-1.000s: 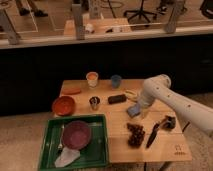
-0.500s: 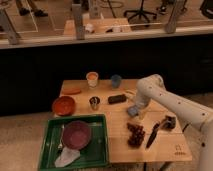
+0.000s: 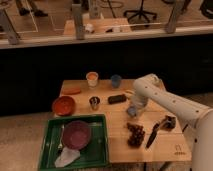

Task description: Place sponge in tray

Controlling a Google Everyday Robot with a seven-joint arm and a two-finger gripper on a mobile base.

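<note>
The green tray sits at the table's front left and holds a purple bowl and a crumpled white cloth. My gripper is low over the middle of the wooden table, to the right of the tray. A small pale blue thing, apparently the sponge, sits right at the gripper's tip, mostly covered by it. The white arm reaches in from the right.
A dark flat bar lies just left of the gripper. A metal cup, orange bowl, cream cup and blue cup stand behind. A dark cluster and a black utensil lie in front.
The arm has come down a little over the table, and the gripper stays low near the table's middle. Nothing else has moved.
</note>
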